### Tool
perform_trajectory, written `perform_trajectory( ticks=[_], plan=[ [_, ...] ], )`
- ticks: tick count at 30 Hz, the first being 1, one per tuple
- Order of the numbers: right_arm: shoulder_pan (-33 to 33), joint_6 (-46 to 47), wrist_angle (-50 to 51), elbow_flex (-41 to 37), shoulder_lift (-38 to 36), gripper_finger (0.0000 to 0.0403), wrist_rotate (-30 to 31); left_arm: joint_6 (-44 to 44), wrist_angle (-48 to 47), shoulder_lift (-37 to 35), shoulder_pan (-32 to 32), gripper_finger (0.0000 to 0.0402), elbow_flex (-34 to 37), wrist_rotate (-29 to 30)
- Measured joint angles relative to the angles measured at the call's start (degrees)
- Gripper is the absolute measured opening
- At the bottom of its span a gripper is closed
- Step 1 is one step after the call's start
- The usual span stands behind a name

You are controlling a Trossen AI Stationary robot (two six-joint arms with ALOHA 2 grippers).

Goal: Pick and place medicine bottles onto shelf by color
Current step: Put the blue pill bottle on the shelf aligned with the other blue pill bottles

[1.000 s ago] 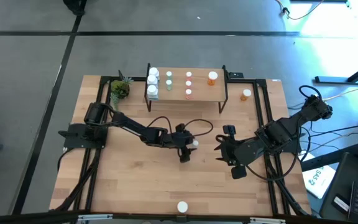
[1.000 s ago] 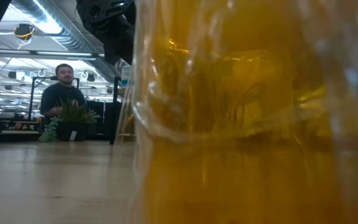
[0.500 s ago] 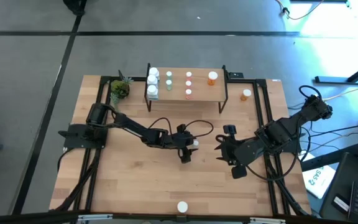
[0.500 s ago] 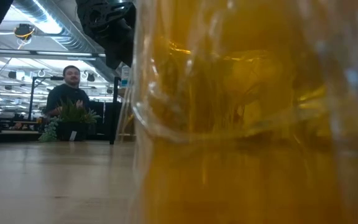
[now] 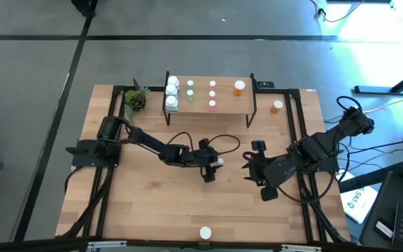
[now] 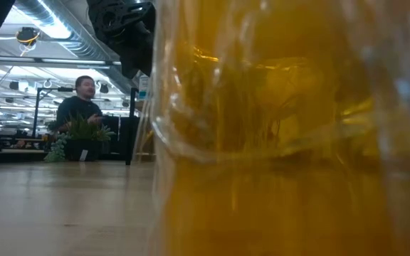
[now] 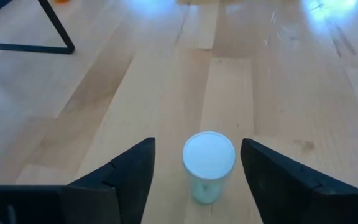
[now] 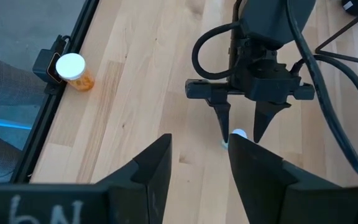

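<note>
A pale green medicine bottle (image 7: 209,165) with a white cap stands upright on the table at mid-table (image 5: 219,161). My left gripper (image 7: 197,148) is open, one finger on either side of the bottle, with a gap on both sides. My right gripper (image 8: 199,140) hovers open and holds nothing, just right of the bottle (image 5: 248,168). The shelf (image 5: 224,105) at the far side carries white, pale green, pink and orange bottles. One orange bottle (image 5: 277,106) stands on the table right of the shelf. Another orange bottle (image 8: 74,70) stands at the near edge.
A small potted plant (image 5: 135,100) stands left of the shelf. The orange bottle at the near edge fills most of the low view (image 6: 290,142). Black frame rails (image 5: 301,133) run along the table's sides. A person (image 6: 80,107) is in the room behind.
</note>
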State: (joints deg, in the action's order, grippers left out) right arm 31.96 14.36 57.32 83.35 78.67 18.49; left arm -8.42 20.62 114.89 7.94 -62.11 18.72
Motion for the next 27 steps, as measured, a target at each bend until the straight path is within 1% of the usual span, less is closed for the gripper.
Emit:
perform_trajectory(
  ticks=[5, 21, 24, 27],
  plan=[
    [0.01, -0.03, 0.02, 0.00, 0.00, 0.0161, -0.09, 0.01, -0.14, 0.00, 0.02, 0.0197, 0.01, -0.02],
    [-0.02, -0.05, 0.46, 0.00, 0.00, 0.0161, -0.07, -0.24, -0.62, 0.00, 0.07, 0.0110, 0.02, -0.17],
    [0.01, -0.05, 0.46, 0.00, 0.00, 0.0161, -0.08, -0.36, -0.63, -0.25, 0.31, 0.0100, 0.08, -0.15],
    [0.01, -0.05, 0.46, 0.00, 0.00, 0.0161, -0.07, -0.39, -0.85, -1.15, 0.68, 0.0100, 0.11, -0.13]
  ],
)
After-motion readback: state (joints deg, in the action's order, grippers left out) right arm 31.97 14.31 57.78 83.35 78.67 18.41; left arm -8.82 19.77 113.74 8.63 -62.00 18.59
